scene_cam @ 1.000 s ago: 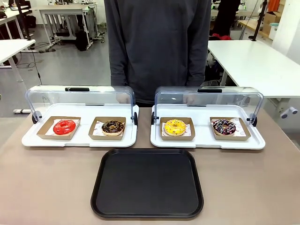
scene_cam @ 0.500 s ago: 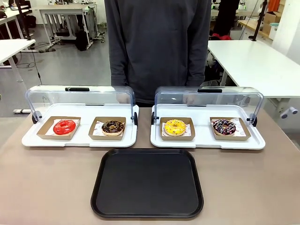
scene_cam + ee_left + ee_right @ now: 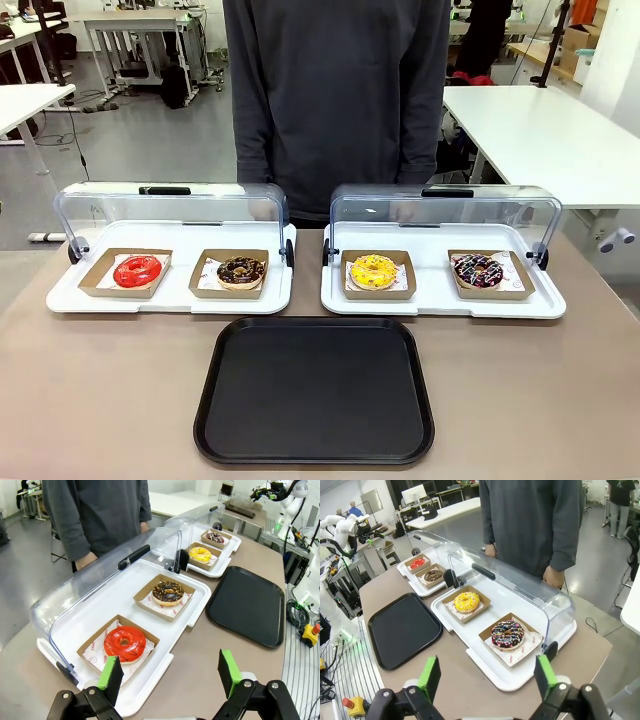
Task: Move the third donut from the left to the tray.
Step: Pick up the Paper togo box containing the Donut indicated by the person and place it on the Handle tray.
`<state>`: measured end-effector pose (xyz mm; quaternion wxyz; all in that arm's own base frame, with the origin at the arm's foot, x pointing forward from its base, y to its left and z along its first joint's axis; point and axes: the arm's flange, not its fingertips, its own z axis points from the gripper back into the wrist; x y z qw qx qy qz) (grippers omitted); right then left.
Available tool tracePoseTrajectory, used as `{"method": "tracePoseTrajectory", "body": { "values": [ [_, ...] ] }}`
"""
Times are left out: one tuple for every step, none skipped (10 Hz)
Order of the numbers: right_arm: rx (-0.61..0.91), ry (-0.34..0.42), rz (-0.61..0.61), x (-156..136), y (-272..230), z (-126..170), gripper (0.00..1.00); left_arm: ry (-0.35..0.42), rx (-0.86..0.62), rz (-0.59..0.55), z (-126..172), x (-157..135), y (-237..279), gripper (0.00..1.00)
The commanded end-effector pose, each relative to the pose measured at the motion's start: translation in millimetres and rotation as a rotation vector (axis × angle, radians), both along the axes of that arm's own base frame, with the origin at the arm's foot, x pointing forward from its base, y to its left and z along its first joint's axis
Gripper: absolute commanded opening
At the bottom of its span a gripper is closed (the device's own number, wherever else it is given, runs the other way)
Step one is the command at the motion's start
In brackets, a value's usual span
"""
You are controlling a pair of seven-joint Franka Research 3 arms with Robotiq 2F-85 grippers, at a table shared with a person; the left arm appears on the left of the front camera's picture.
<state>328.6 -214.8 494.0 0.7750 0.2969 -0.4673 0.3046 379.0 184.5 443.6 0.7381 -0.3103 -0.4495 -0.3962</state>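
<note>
brown bench [image 3: 100, 400] stretched across the front view, with white desks behind it and a person in a dark grey top [image 3: 335, 90] standing at twelve o'clock. at ten o'clock sat a white display base [image 3: 170, 300], its clear domed lid [image 3: 170, 205] tipped back. on it lay a red-glazed donut [image 3: 137, 270] and, at its three o'clock, a chocolate-glazed donut [image 3: 241, 270], each in a brown cardboard holder. the tray [image 3: 315, 390] lay flat at six o'clock, near the front edges of both bases but apart from them. at two o'clock a second white base [image 3: 440, 305], lid likewise raised, carried the third donut from the left [image 3: 373, 271]. that donut was yellow-glazed and sat in its holder at the base's nine o'clock end, roughly one o'clock from the tray's middle. a sprinkled dark donut [image 3: 478, 269] sat at the three o'clock end.

in the left wrist view the left tool [image 3: 170, 672] stood wide, green pads well apart, with the red-glazed donut near its eleven o'clock. in the right wrist view the right tool [image 3: 487, 674] was equally wide, with the sprinkled dark donut at twelve o'clock and the yellow one farther off at eleven.
</note>
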Motion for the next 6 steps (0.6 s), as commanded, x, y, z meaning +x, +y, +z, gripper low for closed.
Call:
{"method": "tracePoseTrajectory", "body": {
  "values": [
    [0.003, -0.035, 0.008, 3.2, -1.5, 0.2, 1.00, -0.005, -0.010, -0.005, 1.2, -1.0, 0.0, 1.00],
    [0.003, -0.035, 0.008, 3.2, -1.5, 0.2, 1.00, -0.005, -0.010, -0.005, 1.2, -1.0, 0.0, 1.00],
    [0.003, -0.035, 0.008, 3.2, -1.5, 0.2, 1.00, -0.005, -0.010, -0.005, 1.2, -1.0, 0.0, 1.00],
    [0.003, -0.035, 0.008, 3.2, -1.5, 0.2, 1.00, -0.005, -0.010, -0.005, 1.2, -1.0, 0.0, 1.00],
    [0.003, -0.035, 0.008, 3.2, -1.5, 0.2, 1.00, -0.005, -0.010, -0.005, 1.2, -1.0, 0.0, 1.00],
    [0.003, -0.035, 0.008, 3.2, -1.5, 0.2, 1.00, -0.005, -0.010, -0.005, 1.2, -1.0, 0.0, 1.00]
  ]
}}
